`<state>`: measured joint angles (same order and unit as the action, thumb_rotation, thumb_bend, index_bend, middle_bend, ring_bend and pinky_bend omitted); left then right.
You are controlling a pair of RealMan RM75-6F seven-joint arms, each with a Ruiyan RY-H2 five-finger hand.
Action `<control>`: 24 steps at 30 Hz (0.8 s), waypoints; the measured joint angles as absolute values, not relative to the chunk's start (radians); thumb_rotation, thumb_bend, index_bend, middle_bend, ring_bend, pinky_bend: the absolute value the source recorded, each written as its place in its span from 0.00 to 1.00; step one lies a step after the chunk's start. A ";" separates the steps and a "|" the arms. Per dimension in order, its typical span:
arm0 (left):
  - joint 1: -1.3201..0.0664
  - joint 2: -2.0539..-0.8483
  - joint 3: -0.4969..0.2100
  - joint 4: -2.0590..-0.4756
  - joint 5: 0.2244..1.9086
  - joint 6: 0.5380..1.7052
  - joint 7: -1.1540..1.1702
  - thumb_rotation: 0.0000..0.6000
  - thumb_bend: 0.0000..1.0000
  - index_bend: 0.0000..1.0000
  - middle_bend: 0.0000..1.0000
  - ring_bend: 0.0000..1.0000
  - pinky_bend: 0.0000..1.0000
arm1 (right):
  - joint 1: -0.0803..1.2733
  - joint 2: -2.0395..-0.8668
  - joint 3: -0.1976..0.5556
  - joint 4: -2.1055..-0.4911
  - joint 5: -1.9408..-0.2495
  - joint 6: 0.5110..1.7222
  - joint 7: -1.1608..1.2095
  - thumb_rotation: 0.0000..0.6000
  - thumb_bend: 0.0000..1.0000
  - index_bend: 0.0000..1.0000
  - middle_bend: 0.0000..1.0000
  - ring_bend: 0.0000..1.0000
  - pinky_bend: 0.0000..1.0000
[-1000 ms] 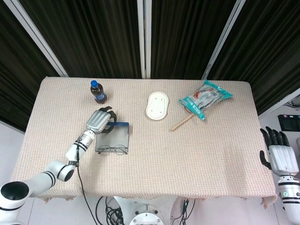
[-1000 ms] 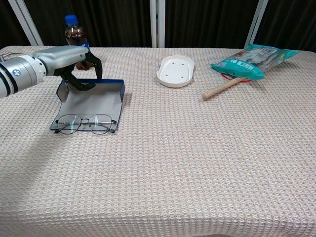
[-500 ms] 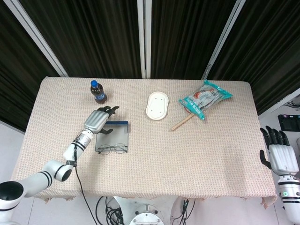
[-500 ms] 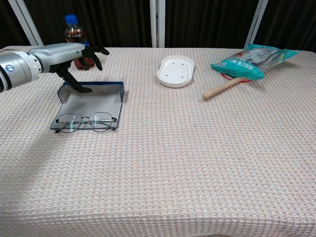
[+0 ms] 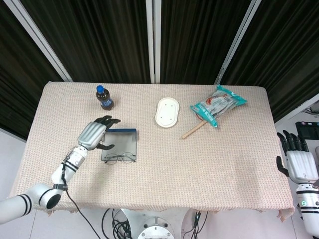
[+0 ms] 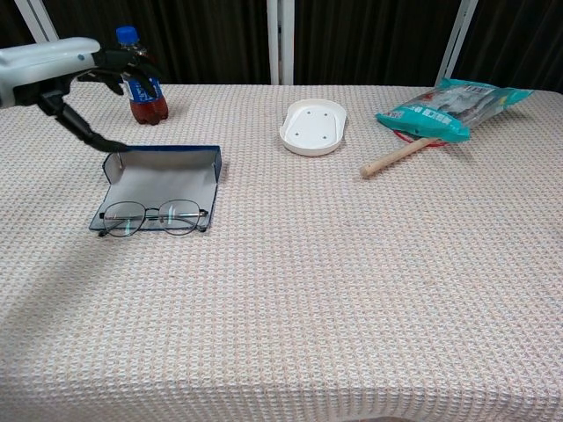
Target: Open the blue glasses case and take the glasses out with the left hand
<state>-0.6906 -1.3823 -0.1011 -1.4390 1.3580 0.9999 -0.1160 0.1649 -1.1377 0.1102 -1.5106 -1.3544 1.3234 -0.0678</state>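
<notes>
Glasses (image 5: 119, 159) lie across the near edge of the opened blue glasses case (image 5: 120, 143), seen from the head view, on the left part of the tabletop (image 5: 224, 164). The left hand (image 5: 92, 135) hovers at the case's left side, fingers spread, holding nothing. The right hand (image 5: 299, 164) hangs off the table's right end, fingers straight and slightly apart.

From the chest view, the left hand (image 6: 53, 69) sits high, one finger tip reaching down near the case's (image 6: 163, 180) far left corner. The glasses (image 6: 151, 218) look thin and flat; a coarse grab could drag the case along or bend the frame. The cola bottle (image 6: 141, 77) stands close behind and could be knocked.
</notes>
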 measured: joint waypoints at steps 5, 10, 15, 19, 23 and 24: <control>-0.622 -1.329 -0.037 -1.545 1.323 0.994 -0.025 1.00 0.18 0.21 0.21 0.09 0.22 | 0.170 -1.112 0.119 -1.557 -1.370 1.342 -0.088 1.00 0.51 0.00 0.00 0.00 0.00; -0.608 -1.390 -0.022 -1.544 1.317 0.985 -0.011 1.00 0.18 0.23 0.21 0.09 0.22 | 0.171 -1.088 0.129 -1.596 -1.367 1.357 -0.104 1.00 0.51 0.00 0.00 0.00 0.00; -0.615 -1.443 -0.043 -1.515 1.297 0.971 0.004 1.00 0.18 0.24 0.21 0.09 0.22 | 0.167 -1.096 0.120 -1.592 -1.362 1.352 -0.105 1.00 0.51 0.00 0.00 0.00 0.00; -0.626 -1.459 -0.054 -1.514 1.272 0.947 0.025 1.00 0.18 0.25 0.21 0.09 0.22 | 0.164 -1.101 0.119 -1.584 -1.356 1.352 -0.100 1.00 0.51 0.00 0.00 0.00 0.00; -0.637 -1.484 -0.071 -1.493 1.235 0.928 0.048 1.00 0.19 0.28 0.21 0.09 0.22 | 0.164 -1.103 0.118 -1.578 -1.356 1.352 -0.092 1.00 0.51 0.00 0.00 0.00 0.00; -0.641 -1.493 -0.078 -1.485 1.222 0.920 0.051 1.00 0.20 0.29 0.21 0.09 0.22 | 0.163 -1.102 0.117 -1.578 -1.357 1.353 -0.092 1.00 0.51 0.00 0.00 0.00 0.00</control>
